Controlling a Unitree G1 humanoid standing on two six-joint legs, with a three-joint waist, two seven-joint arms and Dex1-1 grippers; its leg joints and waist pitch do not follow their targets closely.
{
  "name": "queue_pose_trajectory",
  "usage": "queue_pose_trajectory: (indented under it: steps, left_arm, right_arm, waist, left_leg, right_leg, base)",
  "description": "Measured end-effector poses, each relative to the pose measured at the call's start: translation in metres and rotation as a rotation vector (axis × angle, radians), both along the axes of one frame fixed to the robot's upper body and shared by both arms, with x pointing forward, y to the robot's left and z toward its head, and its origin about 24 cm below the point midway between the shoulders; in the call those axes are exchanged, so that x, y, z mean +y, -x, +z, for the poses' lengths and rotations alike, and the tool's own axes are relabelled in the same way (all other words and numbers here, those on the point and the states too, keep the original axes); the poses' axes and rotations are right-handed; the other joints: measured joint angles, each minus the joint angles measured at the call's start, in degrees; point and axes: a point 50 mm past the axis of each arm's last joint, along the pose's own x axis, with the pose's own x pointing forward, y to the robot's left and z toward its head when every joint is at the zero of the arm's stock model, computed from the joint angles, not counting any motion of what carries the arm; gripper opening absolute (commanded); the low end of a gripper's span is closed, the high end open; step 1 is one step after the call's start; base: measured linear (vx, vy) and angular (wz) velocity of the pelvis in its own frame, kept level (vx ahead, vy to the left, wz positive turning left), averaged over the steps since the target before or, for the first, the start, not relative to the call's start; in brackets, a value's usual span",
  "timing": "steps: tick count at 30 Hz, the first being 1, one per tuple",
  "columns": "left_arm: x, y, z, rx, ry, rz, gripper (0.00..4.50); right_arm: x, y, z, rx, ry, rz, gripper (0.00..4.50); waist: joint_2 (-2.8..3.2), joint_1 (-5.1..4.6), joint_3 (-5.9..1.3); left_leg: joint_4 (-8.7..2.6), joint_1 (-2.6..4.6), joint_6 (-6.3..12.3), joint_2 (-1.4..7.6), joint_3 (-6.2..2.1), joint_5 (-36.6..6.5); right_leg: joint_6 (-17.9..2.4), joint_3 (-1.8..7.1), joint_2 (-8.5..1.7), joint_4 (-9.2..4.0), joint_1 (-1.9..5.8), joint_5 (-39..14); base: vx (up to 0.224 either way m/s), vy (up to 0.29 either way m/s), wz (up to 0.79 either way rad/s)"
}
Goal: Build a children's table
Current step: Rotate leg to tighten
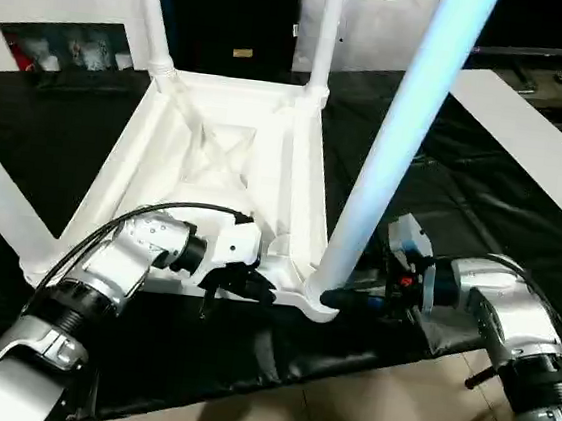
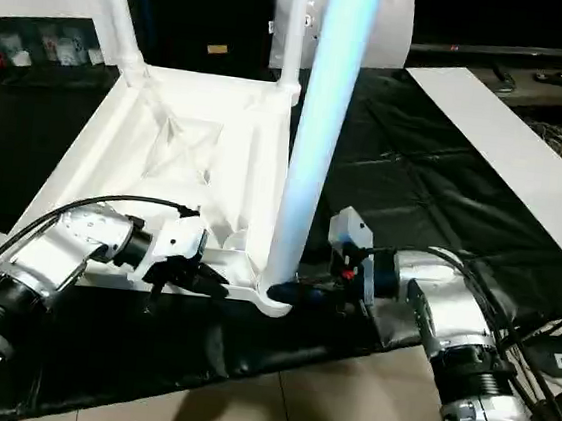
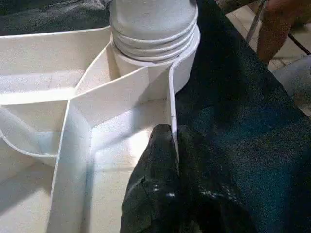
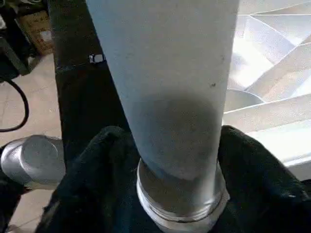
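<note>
1. Where it lies upside down on the black-covered table (image 1: 484,192), the children's table top (image 1: 235,166) shows a glossy white plastic underside crossed by thin raised ribs, with a round socket at each corner.
2. From the near corner socket (image 1: 314,299) rises a long, smooth, tapered white tube leg (image 1: 388,151); its ridged threaded collar (image 3: 153,36) sits in the socket.
3. Two more legs (image 1: 153,16) stand at the far corners, and another slants across the side away from the near socket.
4. Beside the near socket, the left gripper (image 3: 176,145) has its black jaws clenched on the top's thin upright edge wall, one finger on each face.
5. At that socket's other side, the right gripper (image 4: 180,160) has its dark, cloth-like jaws standing either side of the leg's base; whether they press it I cannot tell.
6. Beyond the top stands a white glass-door cabinet (image 1: 60,16).
</note>
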Motion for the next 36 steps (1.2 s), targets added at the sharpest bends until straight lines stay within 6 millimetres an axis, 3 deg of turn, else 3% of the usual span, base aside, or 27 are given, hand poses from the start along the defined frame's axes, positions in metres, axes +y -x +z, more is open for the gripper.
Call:
queue_pose_trajectory:
  steps: [8, 14, 18, 20, 22, 23, 25, 26, 27, 28, 29, 30, 33, 34, 36]
  left_arm:
    - [0.0, 0.0, 0.0, 0.004, 0.0, -0.016, 0.0]
    - [-0.003, 0.0, -0.001, 0.013, 0.012, -0.008, 0.0]
    - [-0.008, -0.004, -0.004, 0.046, 0.032, 0.091, 0.0]
    - [-0.009, -0.007, -0.005, 0.045, 0.038, 0.164, 0.0]
    - [-0.014, -0.013, -0.007, 0.039, 0.051, 0.279, 0.0]
    - [-0.017, -0.016, -0.007, 0.033, 0.059, 0.333, 0.0]
    - [-0.025, -0.019, -0.009, 0.035, 0.079, 0.419, 0.0]
    - [-0.029, -0.02, -0.009, 0.037, 0.088, 0.454, 0.0]
    - [-0.034, -0.021, -0.011, 0.039, 0.095, 0.499, 0.0]
    - [-0.037, -0.023, -0.012, 0.038, 0.098, 0.542, 0.0]
    - [-0.039, -0.024, -0.012, 0.033, 0.101, 0.578, 0.0]
    - [-0.042, -0.026, -0.011, 0.023, 0.111, 0.62, 0.0]
    - [-0.053, -0.03, -0.008, -0.007, 0.117, 0.689, 0.0]
    - [-0.054, -0.031, -0.007, -0.01, 0.119, 0.7, 0.0]
    - [-0.054, -0.031, -0.007, -0.006, 0.119, 0.707, 0.0]
  right_arm:
    - [-0.001, 0.0, 0.0, 0.022, -0.001, 0.004, 2.11]
    - [-0.002, 0.001, 0.0, 0.027, -0.002, -0.002, 1.99]
    - [0.002, 0.002, -0.004, 0.041, -0.012, -0.117, 1.98]
    - [0.005, -0.002, -0.005, 0.032, -0.011, -0.203, 1.98]
    - [0.011, -0.01, -0.008, 0.017, -0.021, -0.356, 1.98]
    - [0.015, -0.014, -0.009, 0.012, -0.027, -0.432, 1.97]
    - [0.02, -0.022, -0.009, 0.002, -0.021, -0.555, 1.96]
    - [0.023, -0.025, -0.009, -0.001, -0.016, -0.599, 1.96]
    - [0.026, -0.029, -0.01, 0.006, -0.013, -0.66, 1.96]
    - [0.031, -0.033, -0.011, 0.025, -0.02, -0.717, 1.95]
    - [0.036, -0.037, -0.01, 0.027, -0.018, -0.762, 1.95]
    - [0.042, -0.042, -0.008, 0.029, -0.021, -0.817, 1.95]
    - [0.051, -0.05, -0.004, 0.018, -0.031, -0.928, 1.95]
    - [0.052, -0.051, -0.004, 0.011, -0.029, -0.942, 2.3]
    - [0.055, -0.051, -0.005, -0.001, -0.032, -0.954, 2.69]
  waist:
    - [0.0, 0.58, 0.0]
    - [0.0, 1.02, 0.0]
    - [0.01, 0.9, 0.0]
    - [0.0, 0.28, 0.0]
    - [0.0, -1.21, 0.01]
    - [0.08, -1.99, 0.01]
    - [0.57, -3.7, 0.03]
    - [0.62, -4.32, 0.04]
    - [0.51, -5.03, 0.09]
    - [0.11, -5.44, 0.23]
    - [0.02, -5.77, 0.28]
    - [0.08, -5.87, 0.26]
    - [0.43, -6.31, 0.07]
    - [0.49, -6.42, 0.07]
    - [0.49, -6.75, 0.07]
  left_leg:
    - [-0.01, 0.01, 0.0, 0.01, 0.02, 0.0]
    - [-0.02, 0.02, 0.0, 0.02, 0.04, 0.0]
    - [-0.01, 0.42, -0.04, 0.02, 0.1, 0.0]
    - [-0.02, 0.56, -0.21, 0.02, 0.12, 0.0]
    - [-0.01, 0.7, -0.42, 0.06, 0.11, -0.1]
    - [0.0, 0.68, -0.42, 0.12, 0.08, -0.1]
    - [-0.02, 0.54, -0.42, 1.05, -0.15, -0.1]
    - [0.07, 0.47, -0.42, 1.29, -0.24, -0.1]
    - [0.43, 0.66, -0.43, 1.28, -0.19, -0.1]
    - [0.44, 1.33, -0.54, 0.82, 0.04, -0.3]
    - [0.5, 1.64, -0.6, 0.44, 0.15, -0.3]
    - [0.33, 1.47, -0.53, -0.07, 0.29, -0.4]
    - [-0.02, 0.35, -0.5, 0.49, -0.4, -0.3]
    - [-0.08, 0.35, -0.48, 0.94, -0.49, -0.3]
    - [0.01, 0.49, -0.5, 0.84, -0.27, -0.3]
  right_leg:
    - [0.0, 0.0, 0.0, 0.0, 0.0, 0.0]
    - [0.0, 0.01, 0.0, 0.0, 0.0, 0.0]
    - [0.0, 0.01, 0.0, -0.02, 0.31, 0.0]
    - [0.0, -0.05, 0.0, -0.11, 0.44, 0.0]
    - [0.1, -0.25, 0.02, -0.42, 0.67, 0.0]
    - [0.2, -0.55, 0.05, -0.83, 0.84, 0.1]
    - [0.5, -1.91, 0.15, -2.45, 1.5, 0.3]
    - [0.6, -1.92, 0.18, -2.37, 1.56, 0.3]
    - [0.8, -1.23, 0.19, -1.39, 1.49, 0.1]
    - [0.7, -0.27, 0.17, -0.61, 1.48, 0.2]
    - [0.6, -0.22, 0.06, -0.32, 1.36, 0.1]
    - [0.5, -0.76, -0.23, -0.36, 1.02, 0.0]
    - [0.7, -2.29, -0.11, -1.99, 0.94, 0.2]
    - [0.8, -2.25, 0.01, -2.18, 1.0, 0.2]
    - [0.7, -1.75, 0.01, -1.95, 1.03, 0.2]
  base:
    - [0.0, 0.0, 0.0]
    - [0.0, 0.0, 0.0]
    - [0.0, 0.0, 0.0]
    - [0.0, 0.0, 0.0]
    - [0.0, 0.0, 0.0]
    - [0.0, 0.0, 0.0]
    - [0.0, 0.0, 0.0]
    - [0.0, 0.0, 0.0]
    - [0.0, 0.0, 0.0]
    - [0.0, 0.0, 0.0]
    - [0.0, 0.0, 0.0]
    - [0.0, 0.0, 0.0]
    - [0.0, 0.0, 0.0]
    - [0.0, 0.0, 0.0]
    - [0.0, 0.0, 0.0]
